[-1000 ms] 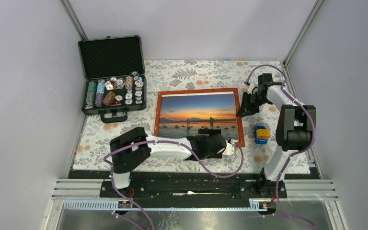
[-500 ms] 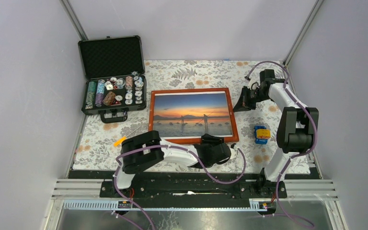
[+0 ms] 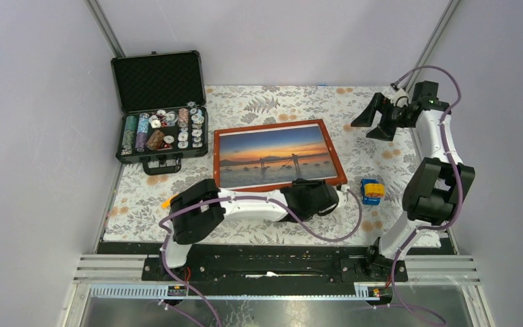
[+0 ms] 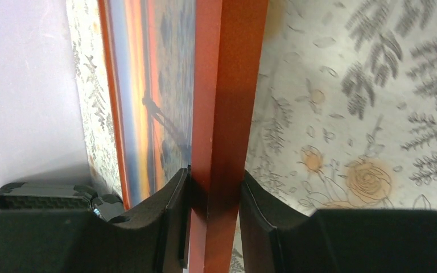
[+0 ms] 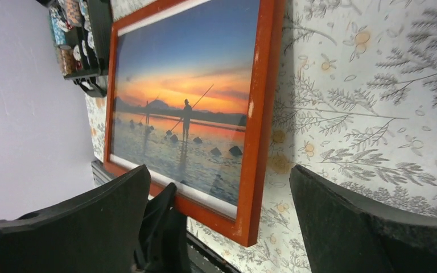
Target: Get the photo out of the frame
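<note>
The orange-red frame (image 3: 276, 155) is face up, its near edge lifted off the flowered cloth, turned slightly, with the sunset photo (image 3: 275, 154) still inside it. My left gripper (image 3: 313, 185) is at the frame's near edge. In the left wrist view the frame border (image 4: 227, 114) runs between both fingers (image 4: 170, 216) of my left gripper (image 4: 215, 199), which is shut on it. My right gripper (image 3: 380, 122) hovers beyond the frame's far right corner, open and holding nothing. In the right wrist view its gripper (image 5: 219, 170) is spread wide over the cloth right of the frame (image 5: 259, 114).
An open black case (image 3: 158, 82) holding poker chips (image 3: 162, 131) stands at the back left. A small blue and yellow object (image 3: 371, 191) lies right of the frame's near corner. An orange tool tip (image 3: 168, 201) shows beside the left arm.
My right gripper moved off the frame's right edge, opened wide and drew back to the far right. My left gripper closed on the near border. The frame shifted left and turned.
</note>
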Action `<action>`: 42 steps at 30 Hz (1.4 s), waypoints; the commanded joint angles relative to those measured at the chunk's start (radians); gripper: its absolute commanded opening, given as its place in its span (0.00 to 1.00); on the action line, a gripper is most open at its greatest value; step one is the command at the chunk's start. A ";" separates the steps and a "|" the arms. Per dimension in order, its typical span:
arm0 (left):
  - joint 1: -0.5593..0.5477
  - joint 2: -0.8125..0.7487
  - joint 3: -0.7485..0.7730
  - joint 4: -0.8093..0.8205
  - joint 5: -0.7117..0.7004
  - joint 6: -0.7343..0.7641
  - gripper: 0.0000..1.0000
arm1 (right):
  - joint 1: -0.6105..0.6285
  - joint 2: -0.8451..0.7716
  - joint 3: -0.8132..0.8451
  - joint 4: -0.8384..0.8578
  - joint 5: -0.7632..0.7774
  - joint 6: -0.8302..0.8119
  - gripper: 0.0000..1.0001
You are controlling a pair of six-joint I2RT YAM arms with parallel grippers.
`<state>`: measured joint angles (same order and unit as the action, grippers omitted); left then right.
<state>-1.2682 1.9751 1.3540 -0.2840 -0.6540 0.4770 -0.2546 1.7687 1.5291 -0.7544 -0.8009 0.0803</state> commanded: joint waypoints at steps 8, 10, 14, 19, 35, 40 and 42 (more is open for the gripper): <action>0.108 -0.174 0.358 -0.058 0.007 -0.212 0.00 | -0.054 -0.074 0.059 0.010 -0.047 0.005 1.00; 0.123 -0.159 0.452 -0.094 0.006 -0.213 0.00 | -0.054 -0.081 0.047 0.026 -0.046 0.011 1.00; 0.166 -0.123 0.588 -0.150 -0.003 -0.240 0.00 | -0.054 -0.090 0.039 0.039 -0.043 0.012 1.00; 0.263 -0.085 0.769 -0.256 0.078 -0.395 0.00 | -0.054 -0.108 0.029 0.047 -0.031 -0.002 1.00; 0.627 -0.144 0.822 -0.183 0.416 -0.938 0.00 | 0.052 -0.191 -0.001 0.061 0.020 -0.073 1.00; 0.729 -0.150 0.773 -0.204 0.437 -1.114 0.00 | 0.169 -0.233 0.012 0.060 0.105 -0.133 1.00; 0.783 -0.179 0.665 -0.159 0.473 -1.201 0.00 | 0.218 -0.246 0.021 0.057 0.139 -0.159 1.00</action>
<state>-0.5663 1.9003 2.1189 -0.6197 -0.2447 -0.4961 -0.1173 1.5906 1.5280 -0.7048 -0.7406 -0.0010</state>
